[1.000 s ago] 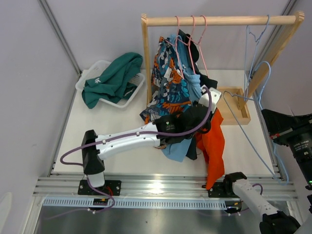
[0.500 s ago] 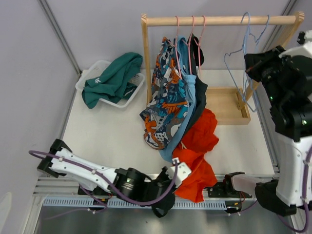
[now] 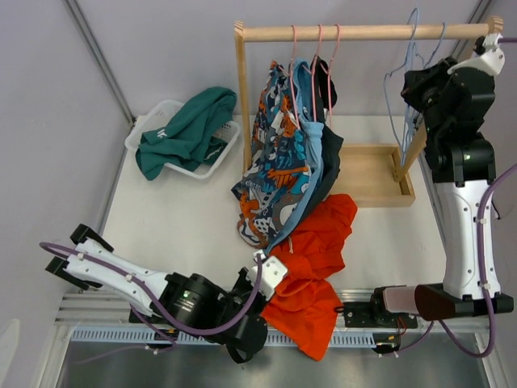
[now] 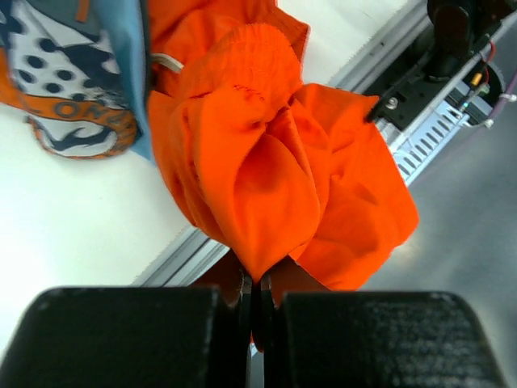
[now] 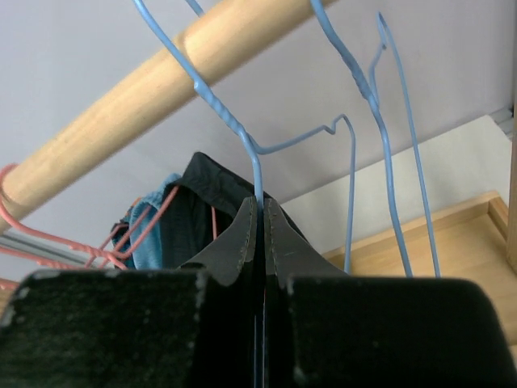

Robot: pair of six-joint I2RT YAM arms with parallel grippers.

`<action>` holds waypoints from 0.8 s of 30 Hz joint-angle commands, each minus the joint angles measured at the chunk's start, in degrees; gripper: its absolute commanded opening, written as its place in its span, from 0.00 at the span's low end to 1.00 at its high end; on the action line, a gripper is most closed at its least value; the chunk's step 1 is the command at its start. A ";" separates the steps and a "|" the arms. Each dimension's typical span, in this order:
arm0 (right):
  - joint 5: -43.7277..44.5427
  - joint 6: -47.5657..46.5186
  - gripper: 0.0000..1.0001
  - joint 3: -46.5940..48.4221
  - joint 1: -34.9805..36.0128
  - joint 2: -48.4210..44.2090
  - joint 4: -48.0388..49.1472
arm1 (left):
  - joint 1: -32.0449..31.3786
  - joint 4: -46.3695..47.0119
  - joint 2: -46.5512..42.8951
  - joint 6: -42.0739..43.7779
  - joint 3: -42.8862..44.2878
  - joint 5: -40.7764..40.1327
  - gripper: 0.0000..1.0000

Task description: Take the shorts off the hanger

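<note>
My left gripper point(image 3: 275, 279) is shut on the orange-red shorts point(image 3: 313, 263), which lie crumpled over the table's near edge. In the left wrist view the orange fabric point(image 4: 275, 162) bunches into the closed jaws of the left gripper point(image 4: 260, 293). My right gripper point(image 3: 409, 85) is raised by the wooden rail point(image 3: 363, 34) and is shut on a bare blue hanger point(image 5: 234, 129), pinching its wire point(image 5: 260, 206). The cartoon-print shorts point(image 3: 279, 162), light blue shorts point(image 3: 311, 129) and navy shorts point(image 3: 331, 158) hang on pink hangers point(image 3: 319, 48). The teal-green shorts point(image 3: 190, 125) lie in a white basket point(image 3: 153, 121).
A wooden tray point(image 3: 380, 174) sits at the rack's base on the right. A second blue hanger point(image 5: 388, 137) hangs beside the held one. The rack's left post point(image 3: 241, 97) stands next to the basket. The right arm's base point(image 3: 404, 303) lies beside the orange fabric.
My left gripper has pulled the orange-red shorts down toward the near edge, free of the hanger. My right arm has moved the bare blue hanger over to the rail.
</note>
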 commanded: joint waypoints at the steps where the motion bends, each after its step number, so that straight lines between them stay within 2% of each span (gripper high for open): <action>1: -1.24 1.17 0.00 -7.52 -1.21 -5.48 3.99 | 0.14 -10.92 -2.12 -3.39 9.47 -7.07 0.00; 4: -1.59 1.53 0.00 -12.55 -1.91 -11.26 3.73 | 2.59 -16.24 -2.38 -2.36 15.20 -10.07 0.00; 5: -1.50 1.61 0.00 -15.18 -2.00 -12.77 2.94 | 3.74 -15.29 -3.25 2.09 17.47 -10.16 0.00; 6: -1.59 1.70 0.09 -16.51 -2.18 -14.35 2.68 | 4.88 -14.06 -3.78 5.18 17.76 -9.73 0.00; 7: -1.85 1.53 0.19 -17.65 -2.18 -17.42 2.15 | 7.76 -13.44 -4.14 7.39 18.45 -9.63 0.00; 8: -1.94 1.53 0.50 -19.66 -2.18 -18.75 1.80 | 9.44 -13.09 -4.66 11.24 20.38 -9.72 0.00; 10: -2.73 1.18 0.86 -20.73 -2.09 -21.91 -0.30 | 14.79 -11.95 -5.45 19.13 23.10 -10.25 0.00; 12: -2.65 0.65 0.99 -21.62 -2.18 -23.50 -1.89 | 21.37 -6.17 -7.64 26.27 25.84 -9.12 0.00; 13: -2.56 0.39 0.99 -21.88 -2.18 -24.99 -3.12 | 23.76 -3.10 -8.61 34.05 27.67 -7.89 0.00; 16: -1.86 -0.84 0.99 -23.20 -2.18 -26.85 -4.44 | 34.83 8.08 -10.21 46.55 32.42 -1.47 0.00; 17: -1.51 -1.02 0.99 -23.37 -2.18 -27.81 -4.88 | 37.99 9.05 -9.42 48.35 34.09 0.11 0.00; 18: -1.33 -1.37 0.99 -23.81 -2.18 -28.34 -5.15 | 44.55 9.41 -8.02 50.20 40.37 1.51 0.00; 19: -1.07 -1.46 0.99 -23.99 -2.18 -28.78 -5.93 | 47.58 8.98 -4.35 53.52 42.96 5.10 0.00; 20: -0.80 -1.55 0.99 -24.17 -2.18 -29.83 -6.29 | 51.09 8.80 -2.31 54.60 44.98 7.48 0.00; 21: -0.71 -1.38 0.99 -24.95 -2.18 -30.45 -6.73 | 58.00 9.06 1.27 55.22 50.92 10.20 0.00; 22: -0.63 -1.29 0.99 -25.57 -2.18 -31.24 -6.91 | 61.37 9.50 2.96 55.48 52.37 15.80 0.00; 24: -0.97 -0.85 1.00 -28.02 -2.18 -33.61 -6.73 | 70.75 11.08 8.13 55.49 58.33 20.23 0.00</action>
